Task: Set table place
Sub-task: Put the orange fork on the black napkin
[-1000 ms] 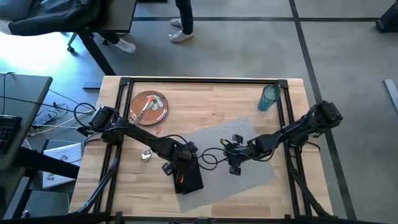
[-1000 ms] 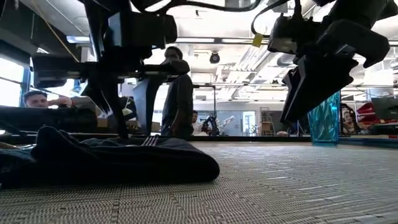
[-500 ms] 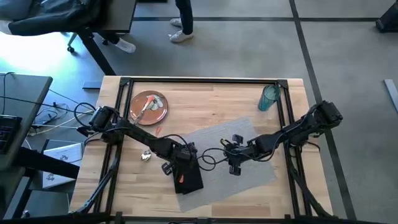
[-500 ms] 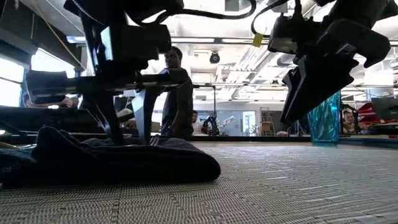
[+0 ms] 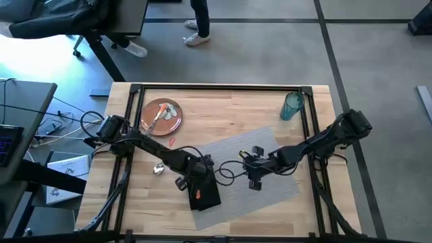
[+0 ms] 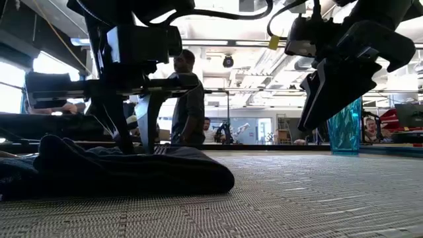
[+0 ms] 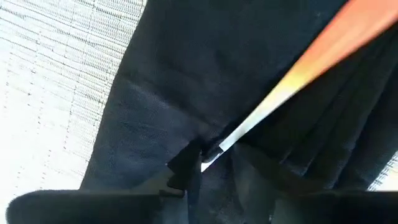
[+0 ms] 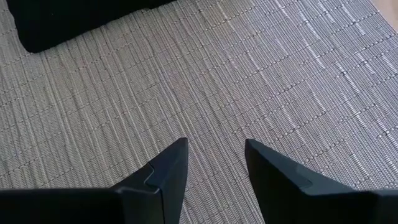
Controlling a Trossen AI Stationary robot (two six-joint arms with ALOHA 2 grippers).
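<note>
The right gripper (image 8: 214, 165) hangs over the grey woven placemat (image 8: 261, 81), its two dark fingers (image 8: 168, 171) spread apart with bare weave showing between them. Farther off, the edge of the black napkin (image 8: 68, 18) lies on the mat.

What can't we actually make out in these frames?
- Left gripper, high view: the arm's own bulk covers the fingers, so open or shut is unclear.
- Orange-handled utensil on the black napkin, left wrist view: handle cut off by the frame edge, head hidden in the napkin's folds; fork or knife unclear.
- Items on the plate, high view: too small to identify.
- Tumbler, low view: partly behind the right gripper.
</note>
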